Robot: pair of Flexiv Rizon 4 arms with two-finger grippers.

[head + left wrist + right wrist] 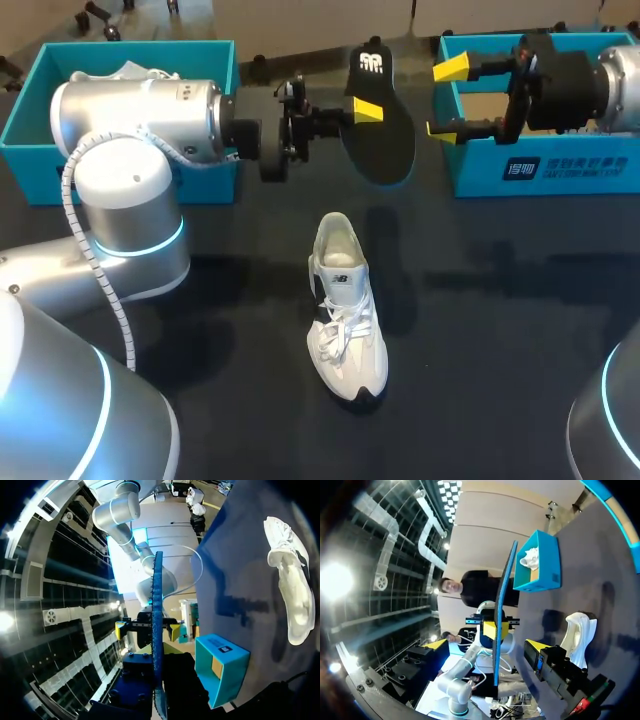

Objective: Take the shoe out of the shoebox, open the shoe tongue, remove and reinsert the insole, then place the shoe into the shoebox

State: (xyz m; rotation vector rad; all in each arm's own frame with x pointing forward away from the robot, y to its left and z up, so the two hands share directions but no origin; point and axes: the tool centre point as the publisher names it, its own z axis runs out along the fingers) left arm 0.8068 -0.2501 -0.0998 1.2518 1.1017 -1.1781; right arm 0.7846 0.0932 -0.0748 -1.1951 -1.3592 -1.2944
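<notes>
**Insole out of the shoe and held aloft; reinsertion pending.**
The insole (385, 145) is clamped on edge between the fingers of the left gripper (365, 110). The right gripper (448, 98) is spread wide beside it, with nothing held. The shoe (345, 305) lies below the left gripper on the dark table (500, 330), opening upward. Reinsertion is judged best done toe-first, with the shoe steadied by the right gripper. 1 teal shoebox (540, 170) sits under the right gripper and a 2nd box (120, 55) behind the left arm, both well apart from the shoe.

The left claw (495, 629) clamps the edge-on insole (505, 580).
</notes>
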